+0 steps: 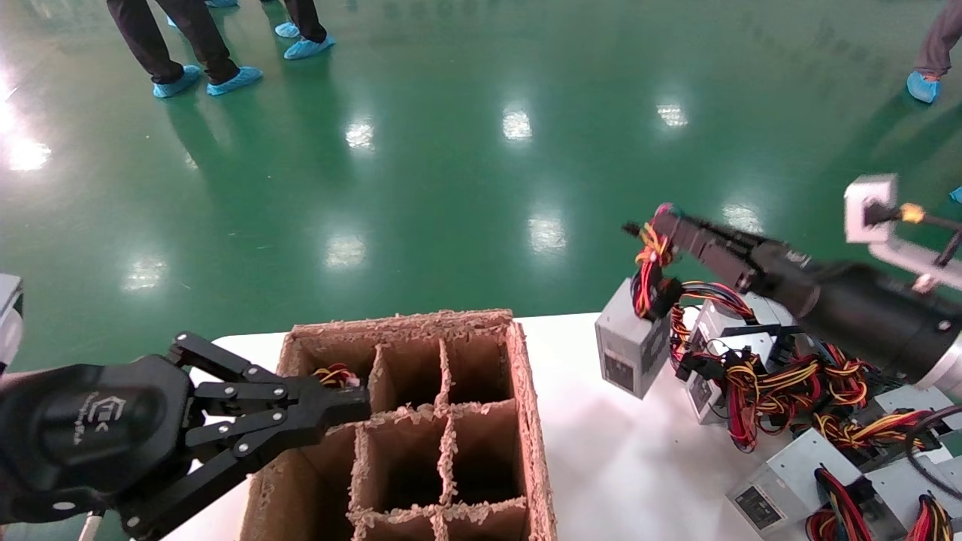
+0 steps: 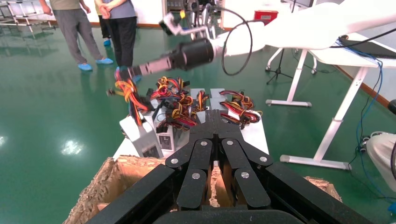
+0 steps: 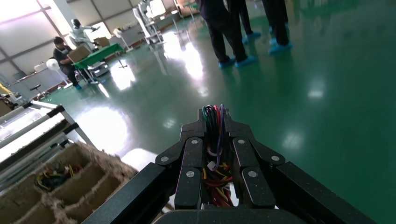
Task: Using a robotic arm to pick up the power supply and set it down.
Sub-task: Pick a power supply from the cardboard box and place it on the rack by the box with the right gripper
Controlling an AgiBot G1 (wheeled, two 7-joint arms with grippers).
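Right gripper [image 1: 665, 225]: my jaws are closed on the red, yellow and black wire bundle [image 1: 648, 263] of one power supply [image 1: 631, 347]; the right wrist view shows the wires pinched between my fingers [image 3: 243, 154].
Power supply: it hangs below my fingertips by its wires, tilted, label side toward the table edge, seemingly clear of the white table [image 1: 639, 458] and just beside the heap of other supplies [image 1: 759, 361].
Progress: I judge the pick-up done, since the unit looks lifted off the pile; the carry and the set-down are still to do.
What is left: bring it to a resting place and let go; a box dangling from its wires could swing, so I would move it gently.
Left gripper [image 1: 353, 406]: my other arm's fingers are pressed together on nothing, poised over the left side of the cardboard divider box [image 1: 533, 421].
Cardboard divider box: brown, rough-edged, split into compartments.
Far left compartment: a bundle of red and yellow wires [image 1: 334, 374] shows in it, so one unit seems already housed there; its body is hidden.
Other compartments: those I can see into look empty; the nearest ones are cut off or behind my left gripper.
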